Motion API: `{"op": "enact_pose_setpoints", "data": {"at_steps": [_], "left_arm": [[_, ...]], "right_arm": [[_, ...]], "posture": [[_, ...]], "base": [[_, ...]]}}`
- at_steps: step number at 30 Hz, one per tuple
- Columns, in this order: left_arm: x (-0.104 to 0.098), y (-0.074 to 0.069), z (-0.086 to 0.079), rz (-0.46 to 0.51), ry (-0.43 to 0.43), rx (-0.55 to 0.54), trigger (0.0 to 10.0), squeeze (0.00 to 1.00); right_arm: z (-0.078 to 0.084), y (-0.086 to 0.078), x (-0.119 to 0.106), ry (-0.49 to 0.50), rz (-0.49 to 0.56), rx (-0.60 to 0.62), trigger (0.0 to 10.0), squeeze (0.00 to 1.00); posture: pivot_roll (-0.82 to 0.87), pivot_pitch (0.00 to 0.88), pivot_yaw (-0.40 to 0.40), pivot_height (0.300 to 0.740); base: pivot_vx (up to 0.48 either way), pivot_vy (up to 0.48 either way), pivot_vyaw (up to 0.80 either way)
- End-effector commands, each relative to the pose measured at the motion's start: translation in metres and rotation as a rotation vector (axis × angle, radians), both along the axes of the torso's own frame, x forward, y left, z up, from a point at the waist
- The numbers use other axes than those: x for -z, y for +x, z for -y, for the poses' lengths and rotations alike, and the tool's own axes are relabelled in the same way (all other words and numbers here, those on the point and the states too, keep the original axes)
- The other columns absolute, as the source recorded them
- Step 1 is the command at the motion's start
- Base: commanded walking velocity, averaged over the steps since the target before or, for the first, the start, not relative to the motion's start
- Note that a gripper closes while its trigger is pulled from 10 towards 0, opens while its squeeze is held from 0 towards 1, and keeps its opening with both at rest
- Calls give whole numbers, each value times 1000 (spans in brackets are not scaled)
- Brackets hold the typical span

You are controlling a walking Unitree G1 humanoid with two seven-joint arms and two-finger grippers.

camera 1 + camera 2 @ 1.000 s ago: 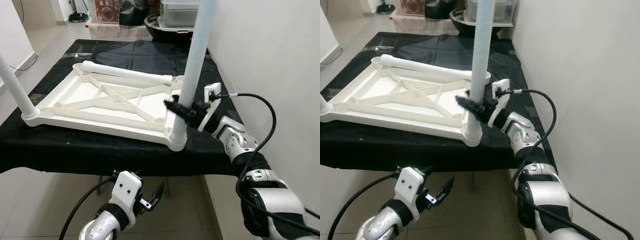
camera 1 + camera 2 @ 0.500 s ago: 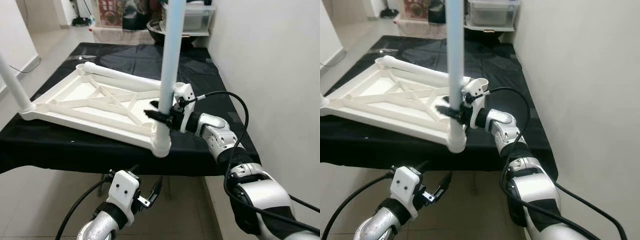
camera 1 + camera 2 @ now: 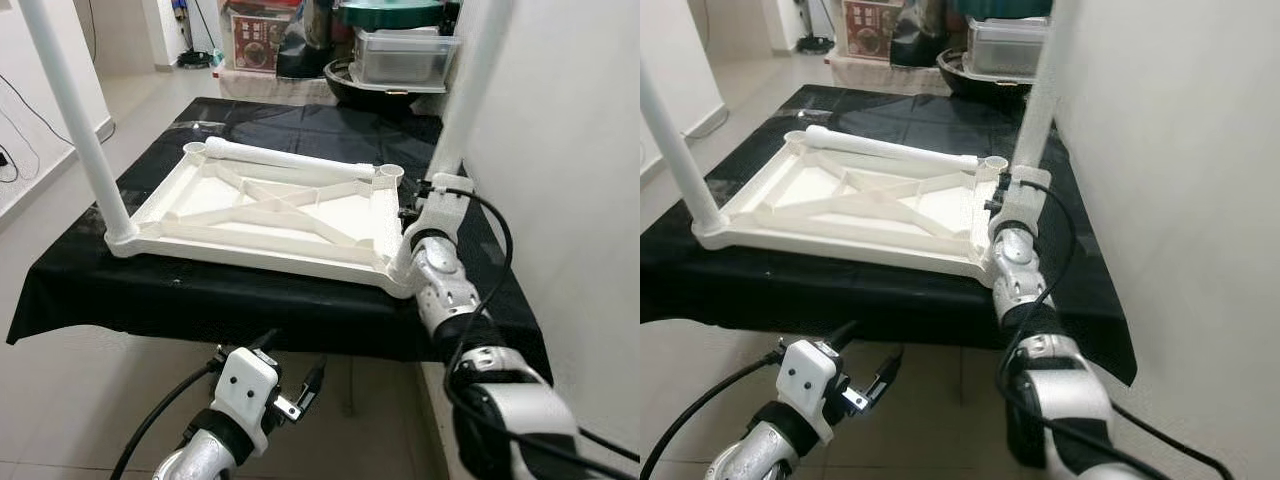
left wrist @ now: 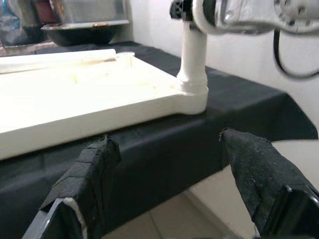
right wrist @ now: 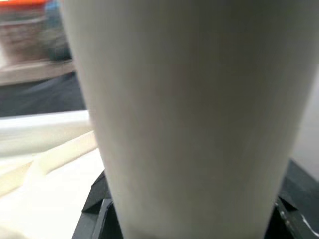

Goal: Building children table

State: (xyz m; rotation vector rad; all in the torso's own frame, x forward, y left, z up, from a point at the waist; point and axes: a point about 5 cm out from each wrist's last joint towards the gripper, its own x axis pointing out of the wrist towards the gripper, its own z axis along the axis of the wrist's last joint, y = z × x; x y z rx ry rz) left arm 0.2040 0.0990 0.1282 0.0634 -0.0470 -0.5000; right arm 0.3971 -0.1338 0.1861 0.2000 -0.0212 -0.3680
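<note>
An upside-down white tabletop [image 3: 250, 255] lies on the black-covered table [image 3: 180, 300]. One white leg [image 3: 75, 120] stands in its near left corner. A second leg [image 3: 472, 85] rises from the near right corner, and my right gripper [image 3: 424, 197] is shut on it just above the socket; the right wrist view has this leg [image 5: 184, 109] close up between the black fingers [image 5: 102, 209]. A third leg [image 3: 290, 158] lies loose along the far edge beside an empty socket [image 3: 388, 172]. My left gripper [image 4: 164, 184] hangs open below the table's front edge.
A white wall [image 3: 570, 200] runs close along the table's right side. Plastic containers and a dark bowl [image 3: 395, 60] crowd the back. A black cable [image 3: 505, 240] loops off my right arm. Tiled floor [image 3: 60, 400] lies in front and to the left.
The camera has shifted. My right wrist has turned around the near right leg, and its forearm now stands steeply under the gripper. The leg leans rightward again. The left gripper stays low.
</note>
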Motion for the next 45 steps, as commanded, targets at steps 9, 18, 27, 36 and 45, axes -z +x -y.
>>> {"op": "enact_pose_setpoints", "data": {"at_steps": [9,18,27,36,45], "left_arm": [[2,-1,1,0,18,9,10000,0],[3,0,2,-7,12,16,10000,0],[3,1,2,-7,15,20,10000,0],[4,0,3,-7,21,23,10000,0],[5,-2,3,-13,19,26,10000,0]], "right_arm": [[-34,-7,22,186,-4,-159,10000,1000],[-14,-5,-7,89,234,-798,10000,0],[-12,-18,-20,89,231,-1312,10000,0],[-42,-36,4,-175,14,-1767,0,0],[-45,-23,2,-229,65,-1529,0,0]], "posture": [[140,103,-52,740],[135,100,-54,740],[138,92,-56,740],[153,83,-62,740],[152,74,-63,740]], "base": [[0,0,0],[0,0,0],[0,0,0],[0,0,0],[0,0,0]]}}
